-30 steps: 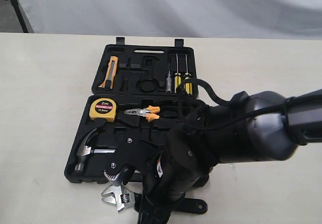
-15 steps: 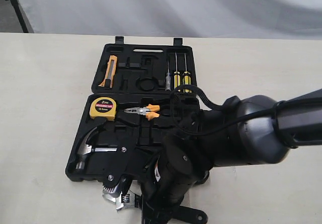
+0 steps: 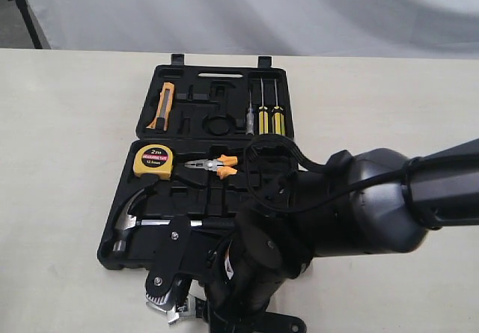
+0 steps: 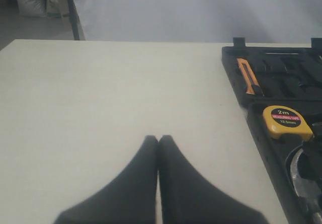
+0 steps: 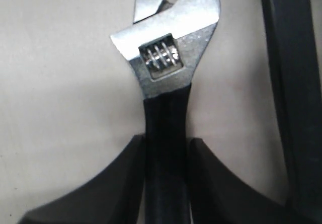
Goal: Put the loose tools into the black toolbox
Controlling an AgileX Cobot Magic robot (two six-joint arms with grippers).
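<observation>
At the six o'clock edge of the exterior view, just outside the near wall of the black toolbox (image 3: 196, 198), the right gripper (image 5: 166, 141) has its fingers (image 5: 126, 183) clamped on the black handle of the adjustable wrench (image 5: 171, 58). The grip sits high on the handle, probably so the steel head stays free to lead into a recess. Whether the wrench is clear of the tabletop (image 3: 67, 161) cannot be told. The toolbox lies open mid-tabletop with its lid toward twelve o'clock. It already holds the tape measure (image 3: 153, 161), pliers (image 3: 215, 167), hammer (image 3: 131, 221), utility knife (image 3: 162, 107) and screwdrivers (image 3: 268, 112). The left gripper (image 4: 158, 138), fingers pressed together on nothing, hangs over bare tabletop at the toolbox's nine o'clock, seemingly parked out of the way.
</observation>
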